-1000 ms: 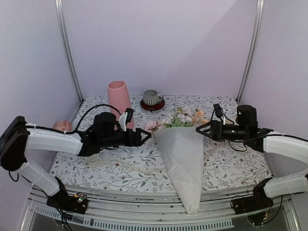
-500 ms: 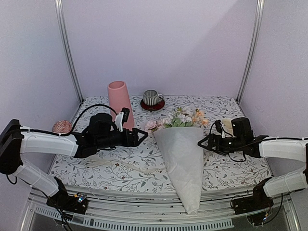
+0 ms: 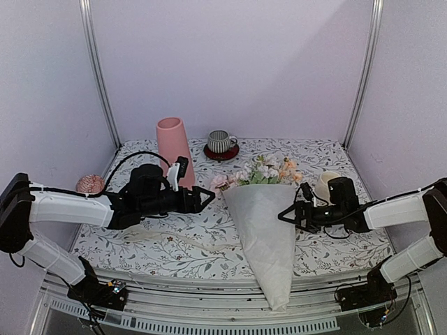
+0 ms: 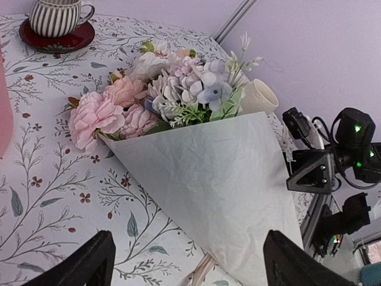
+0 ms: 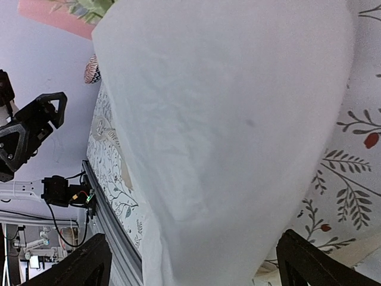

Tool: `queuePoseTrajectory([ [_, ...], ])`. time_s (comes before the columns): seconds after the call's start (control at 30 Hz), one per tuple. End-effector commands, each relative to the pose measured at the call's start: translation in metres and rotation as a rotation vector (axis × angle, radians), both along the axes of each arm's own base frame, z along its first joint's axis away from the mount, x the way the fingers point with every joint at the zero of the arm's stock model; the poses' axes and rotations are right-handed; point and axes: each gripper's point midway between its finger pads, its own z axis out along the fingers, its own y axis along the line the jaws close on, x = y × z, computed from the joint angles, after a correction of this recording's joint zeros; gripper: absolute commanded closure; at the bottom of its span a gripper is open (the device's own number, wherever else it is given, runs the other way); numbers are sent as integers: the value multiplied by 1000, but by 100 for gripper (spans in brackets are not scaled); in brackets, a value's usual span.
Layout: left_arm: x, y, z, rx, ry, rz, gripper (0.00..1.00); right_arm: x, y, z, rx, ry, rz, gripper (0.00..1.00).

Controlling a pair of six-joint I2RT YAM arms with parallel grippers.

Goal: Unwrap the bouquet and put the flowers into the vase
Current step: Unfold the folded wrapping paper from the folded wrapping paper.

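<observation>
The bouquet (image 3: 262, 223) is laid in the middle of the worktop (image 3: 328, 244). Its flowers (image 3: 262, 171) are pointed at the far edge and its tip is hung over the near edge. It has not been moved. The vase (image 3: 173, 143) is stood near the far left corner. The right fingers (image 5: 309, 259) have been brought lower and closer to the bouquet's right side, spread wide, with nothing held. The left fingers (image 4: 83, 265) are kept spread beside the pink blooms, with nothing held.

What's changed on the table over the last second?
The right claw came toward the near edge and closer to the bouquet, open and empty, uncovering the cream mug. The left claw drew back slightly, also open. The bouquet, vase and striped mug stayed put.
</observation>
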Motion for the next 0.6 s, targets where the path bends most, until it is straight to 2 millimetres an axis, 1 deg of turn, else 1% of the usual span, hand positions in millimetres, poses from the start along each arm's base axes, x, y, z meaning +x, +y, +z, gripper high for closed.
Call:
queuePoseTrajectory([
  [0.0,-4,-1,-7,23,1,-8,11,-4,21,21,80,-45,72,1],
  [0.13,-4,-2,-5,20,-2,-11,11,-7,30,40,110,-80,98,1],
  [0.4,-5,-1,-5,23,-4,-10,11,-8,30,78,145,-142,97,0],
  [0.57,-4,-1,-4,21,-3,-9,11,-14,33,106,195,-186,124,0],
])
